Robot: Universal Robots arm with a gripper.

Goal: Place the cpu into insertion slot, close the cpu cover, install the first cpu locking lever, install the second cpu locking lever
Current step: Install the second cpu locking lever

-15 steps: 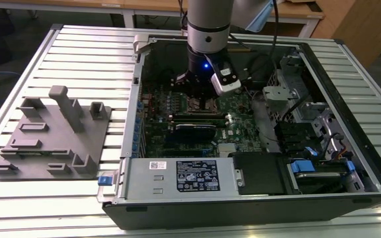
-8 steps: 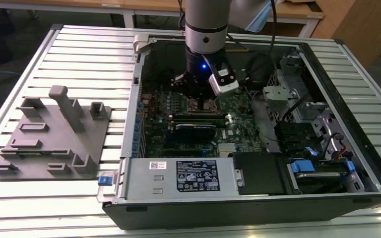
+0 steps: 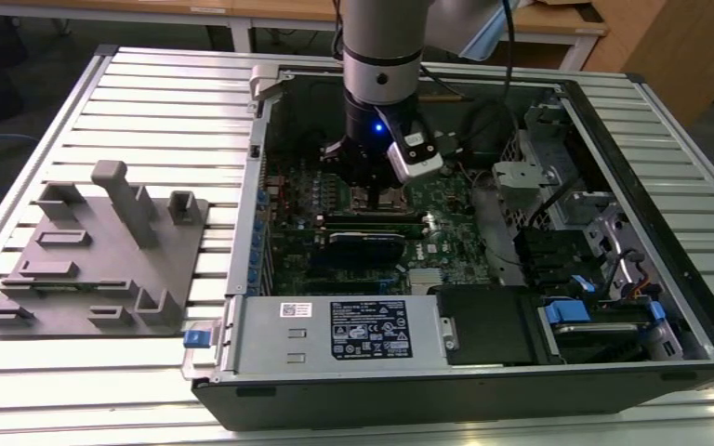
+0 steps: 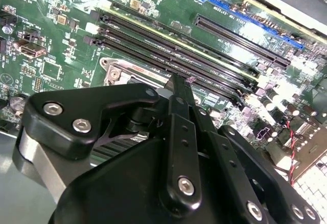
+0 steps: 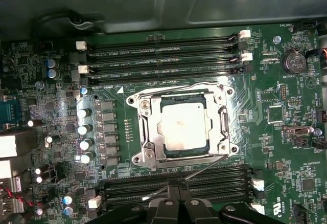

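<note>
Robot gripper [image 5: 177,189] low over the motherboard [image 5: 276,157].
The cpu [image 5: 183,128] sits under the closed cpu cover [image 5: 153,132]; jaws apparently clenched on a locking lever [image 5: 204,169].

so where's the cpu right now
In the first wrist view the cpu lies mid-board, framed by the cpu cover, between two banks of memory slots. The gripper is over one bank.
</note>
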